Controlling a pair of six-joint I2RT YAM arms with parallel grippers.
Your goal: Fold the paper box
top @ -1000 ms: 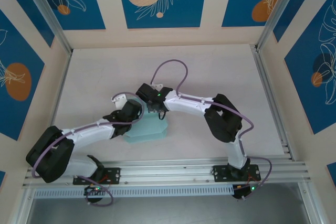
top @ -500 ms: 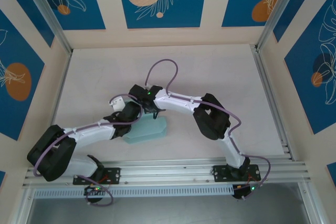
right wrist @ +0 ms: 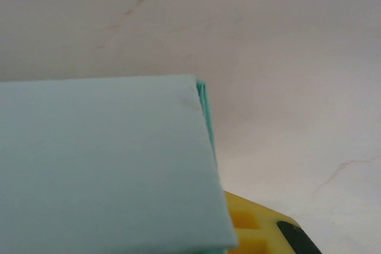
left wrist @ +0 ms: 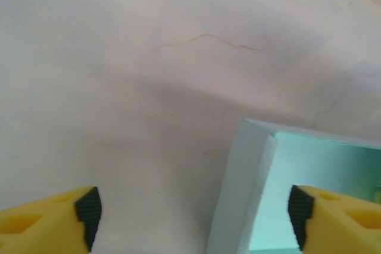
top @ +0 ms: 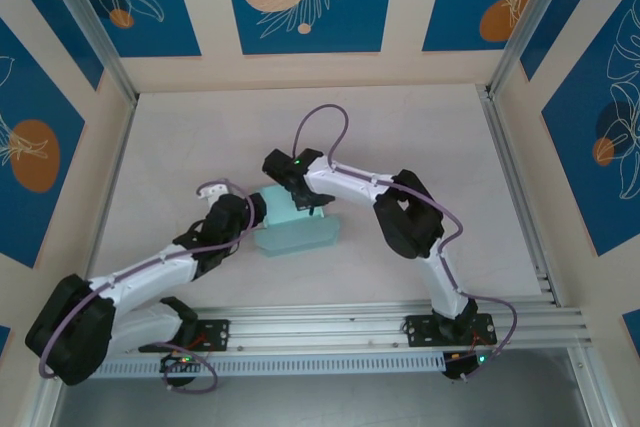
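The left gripper [left wrist: 193, 211] stands with its jaws spread wide. Its blocky yellow fingers [left wrist: 36, 218] end in black, finely ridged pads. Between them, much nearer the right-hand pad, rises a corner of the paper box [left wrist: 241, 194]. The box is pale light-blue thin card, smooth and matte, with crisp folded edges. One narrow wall faces the camera, and a brighter, greener-looking panel runs behind the right finger. The left-hand pad is well apart from the card. I cannot tell whether the right-hand pad touches it.

The right gripper [top: 305, 199] has its jaws pressed together on the card, pinching it. From its wrist, a broad flat panel of the box [right wrist: 101, 171] covers the jaws. The panel's far corner shows thin stacked layers. One yellow finger [right wrist: 250, 230] pokes out just past the panel's right-hand edge.

From above, the box [top: 298, 234] lies as a small flat shape with slanted ends. It sits directly ahead of the left jaws and under the right ones, on the off-white matte table [top: 420, 137] veined with faint hairline marks.
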